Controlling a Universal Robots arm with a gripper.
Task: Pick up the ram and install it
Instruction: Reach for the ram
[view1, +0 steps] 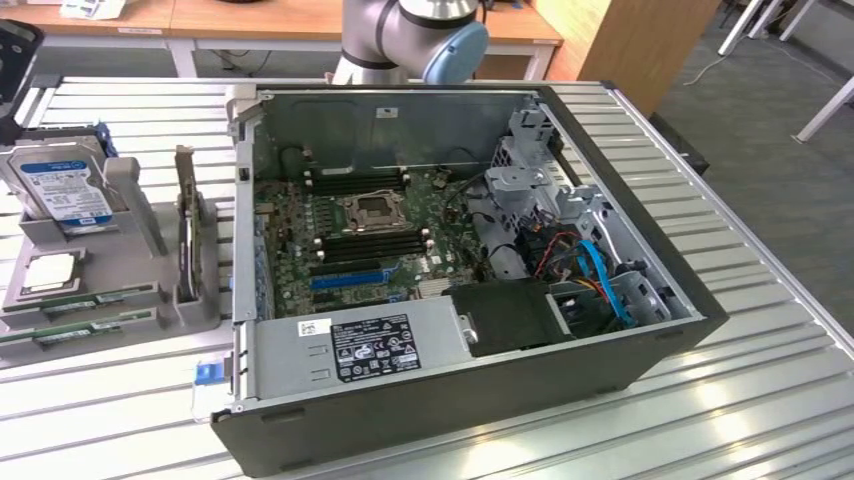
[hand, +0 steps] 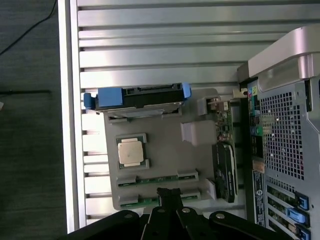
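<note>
— Green ram, on the exterior view's left: how many sticks are you counting?

— Two. The grey tray (hand: 167, 150) is sitting at nine o'clock from the open computer case (view1: 441, 400). At the tray's six o'clock end, the inner ram stick (view1: 87, 299) is lying beside the one processor (view1: 47, 270), and the outer ram stick (view1: 74, 331) just past it. One hard drive (view1: 60, 190) is standing at twelve o'clock, and one card (view1: 187, 230) on edge at three.

— And the claw?

— The claw (hand: 169, 192) is pressing its black fingers narrowly together. In the wrist view the tips are overlapping the outer ram stick. Whether they are touching it, I cannot tell.

— How are the views differing?

— The exterior view is looking into the case at the motherboard (view1: 287, 230), with the arm (view1: 380, 30) rising at twelve o'clock. The wrist view is facing the case's perforated back panel (hand: 282, 135).
</note>
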